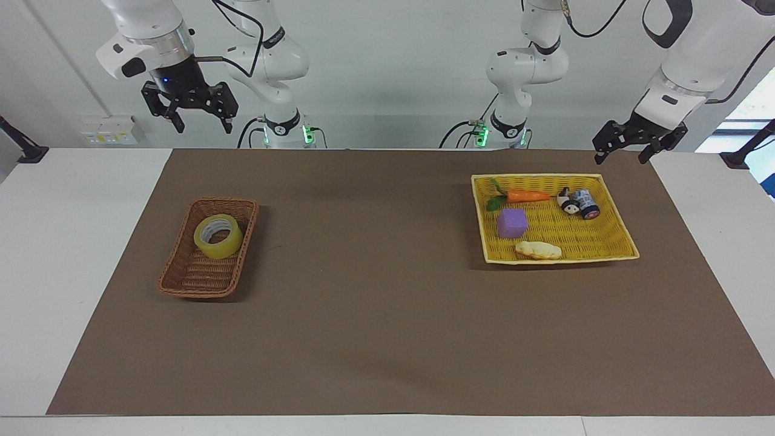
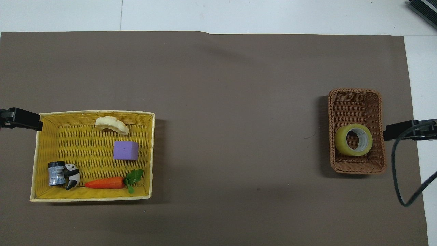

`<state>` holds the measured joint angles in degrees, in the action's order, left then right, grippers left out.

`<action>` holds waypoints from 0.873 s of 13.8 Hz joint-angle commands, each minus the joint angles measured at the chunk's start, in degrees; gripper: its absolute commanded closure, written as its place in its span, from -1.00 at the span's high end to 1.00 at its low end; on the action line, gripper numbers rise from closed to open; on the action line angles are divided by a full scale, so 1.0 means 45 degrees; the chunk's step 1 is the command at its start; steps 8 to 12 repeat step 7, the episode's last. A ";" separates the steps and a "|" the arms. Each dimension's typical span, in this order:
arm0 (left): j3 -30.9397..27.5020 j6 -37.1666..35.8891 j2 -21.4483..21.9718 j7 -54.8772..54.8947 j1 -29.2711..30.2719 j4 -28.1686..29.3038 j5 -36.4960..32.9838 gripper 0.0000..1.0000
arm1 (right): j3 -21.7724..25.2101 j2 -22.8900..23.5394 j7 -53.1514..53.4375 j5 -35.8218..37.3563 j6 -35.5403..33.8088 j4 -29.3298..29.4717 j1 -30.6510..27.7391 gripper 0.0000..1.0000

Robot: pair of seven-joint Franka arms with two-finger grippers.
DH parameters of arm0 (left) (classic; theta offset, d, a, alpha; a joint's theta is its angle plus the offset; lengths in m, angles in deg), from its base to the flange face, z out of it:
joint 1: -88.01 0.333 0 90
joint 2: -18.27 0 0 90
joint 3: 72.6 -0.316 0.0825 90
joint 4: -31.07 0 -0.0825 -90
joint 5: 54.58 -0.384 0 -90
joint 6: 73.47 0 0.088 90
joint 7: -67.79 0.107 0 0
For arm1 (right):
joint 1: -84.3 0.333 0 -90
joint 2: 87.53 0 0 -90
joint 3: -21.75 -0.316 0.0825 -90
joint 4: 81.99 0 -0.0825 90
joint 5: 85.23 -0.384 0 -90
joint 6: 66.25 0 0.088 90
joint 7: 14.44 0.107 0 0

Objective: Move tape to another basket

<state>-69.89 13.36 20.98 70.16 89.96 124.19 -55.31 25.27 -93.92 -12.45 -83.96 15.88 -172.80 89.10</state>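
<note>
A: Any writing you can read?
B: Very little. The small dark jar [image 2: 56, 173] has a blue patterned label, but no word on it is legible. The tape [image 1: 218, 236] has a pale core with marks too small to read

A: Starting nearest the robots, then?
B: The right gripper [image 1: 198, 121] hangs high above the table edge at the right arm's end, fingers spread, holding nothing. The left gripper [image 1: 621, 155] hangs at the other end, high over the tray's outer end, also spread and empty. Both arms wait

A: And the tape relative to them?
B: In the facing view the tape sits at about 6 o'clock from the right gripper, well below it and apart. It leans in the brown basket [image 1: 184, 284], in the half nearer the robots, its hole facing up and outward

A: The rest?
B: In the yellow tray [image 2: 92, 198], at 9 o'clock from the basket in the overhead view, come first the jar, a panda figure [image 2: 71, 171] touching it and a carrot [image 2: 104, 183], then a purple block [image 2: 125, 150], then a pale pastry [image 2: 111, 123] farthest out. A brown mat [image 1: 375, 315] lies under everything
</note>
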 commanded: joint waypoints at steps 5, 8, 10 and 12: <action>0.0042 0.0042 0.0239 0.0020 0.0056 0.0226 0.0143 1.00 | -0.0039 -0.0123 -0.0247 -0.0143 0.0126 -0.0133 -0.0441 1.00; 0.0042 0.0042 0.0238 0.0020 0.0056 0.0245 0.0143 1.00 | -0.0039 -0.0123 -0.0363 -0.0105 0.0243 -0.0171 -0.0441 1.00; 0.0042 0.0042 0.0238 0.0020 0.0056 0.0245 0.0143 1.00 | -0.0039 -0.0123 -0.0363 -0.0105 0.0243 -0.0171 -0.0441 1.00; 0.0042 0.0042 0.0238 0.0020 0.0056 0.0245 0.0143 1.00 | -0.0039 -0.0123 -0.0363 -0.0105 0.0243 -0.0171 -0.0441 1.00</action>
